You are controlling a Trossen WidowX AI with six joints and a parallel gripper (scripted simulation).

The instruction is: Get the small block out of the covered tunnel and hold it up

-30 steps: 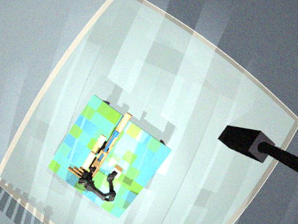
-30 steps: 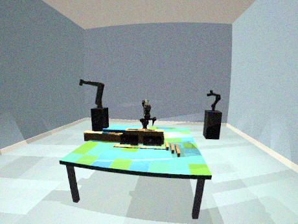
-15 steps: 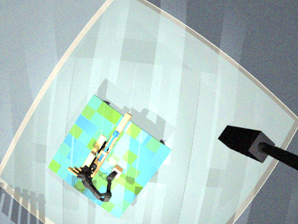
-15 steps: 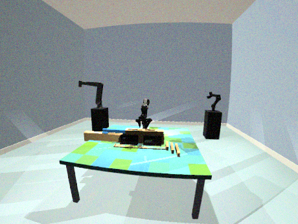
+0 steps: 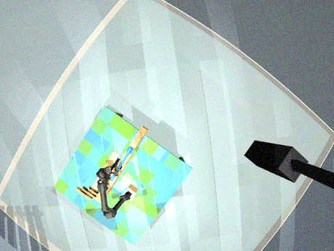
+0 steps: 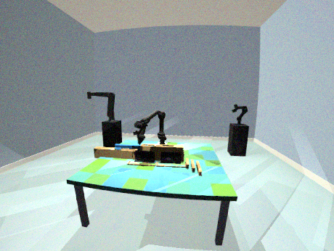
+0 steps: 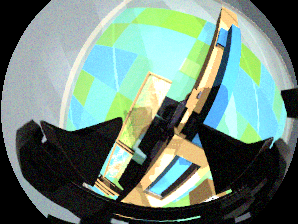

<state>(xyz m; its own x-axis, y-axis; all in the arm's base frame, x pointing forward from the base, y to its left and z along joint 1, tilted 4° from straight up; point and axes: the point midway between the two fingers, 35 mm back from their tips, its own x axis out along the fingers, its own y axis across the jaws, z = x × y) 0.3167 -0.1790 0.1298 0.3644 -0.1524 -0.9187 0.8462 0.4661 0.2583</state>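
Grey-walled room, green-blue patchwork table point(image 5: 165, 163) point(image 6: 138, 183) point(image 7: 112, 62); the hand's point(image 5: 115, 167) point(image 6: 140, 142) point(image 7: 162, 137) fingers stand apart

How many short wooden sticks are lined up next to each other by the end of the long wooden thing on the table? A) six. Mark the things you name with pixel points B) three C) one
B: in the exterior view, three short wooden sticks point(image 6: 193, 165) lie side by side just past the end of the wooden structure point(image 6: 150, 148).
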